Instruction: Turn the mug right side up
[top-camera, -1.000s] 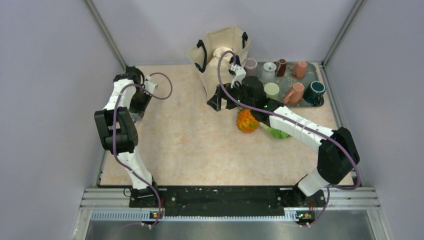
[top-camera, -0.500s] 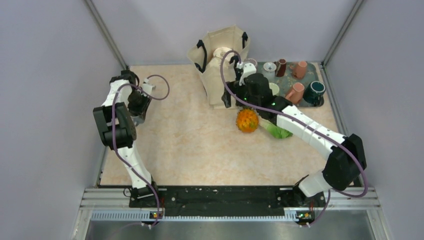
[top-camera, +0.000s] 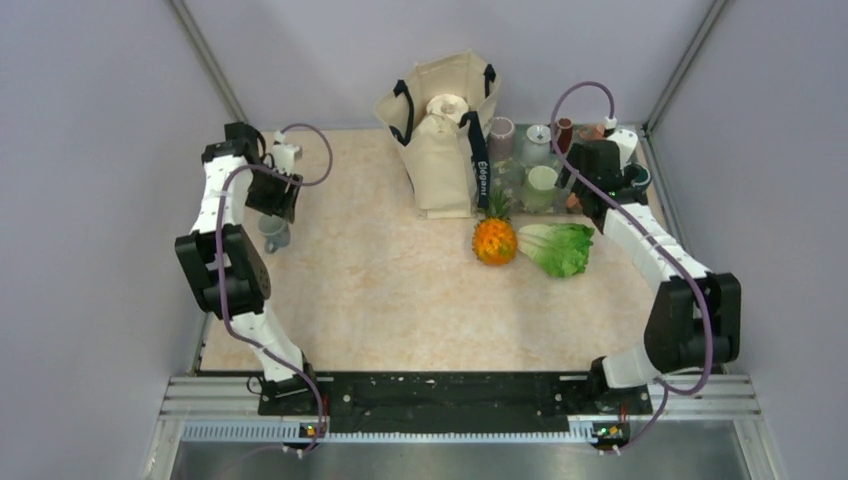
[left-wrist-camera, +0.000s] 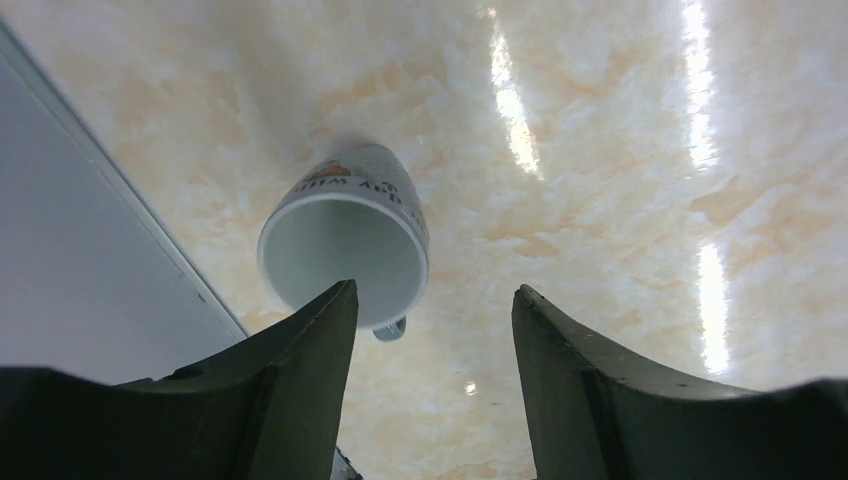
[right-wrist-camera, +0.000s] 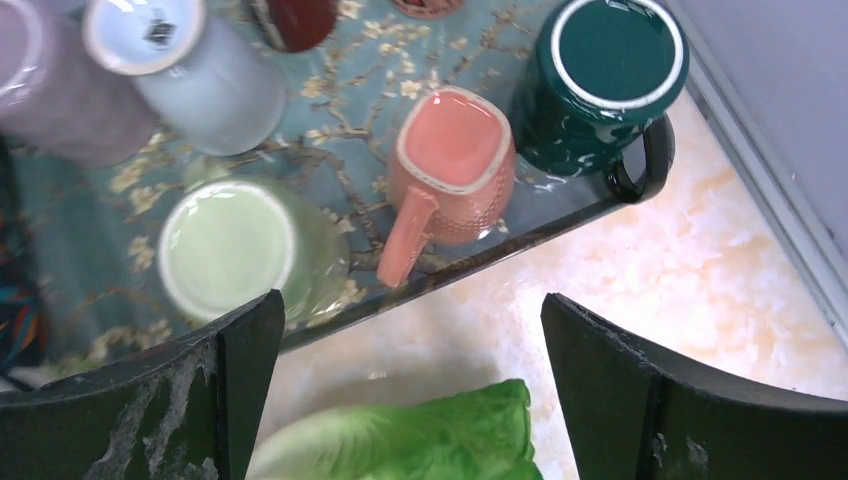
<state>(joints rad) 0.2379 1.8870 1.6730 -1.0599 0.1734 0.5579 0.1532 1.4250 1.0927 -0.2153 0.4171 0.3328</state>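
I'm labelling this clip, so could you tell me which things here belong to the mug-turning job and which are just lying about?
Job: grey mug, mouth up under the open left gripper; upside-down pink mug and dark green mug on the tray, below the open right gripper.
Lying about: tote bag, pineapple, lettuce.

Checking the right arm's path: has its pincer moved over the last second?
Yes. The right pincer swung right, from beside the tote bag to above the tray's right end.

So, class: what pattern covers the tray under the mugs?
Tray: blossom branches on teal; right wrist view.
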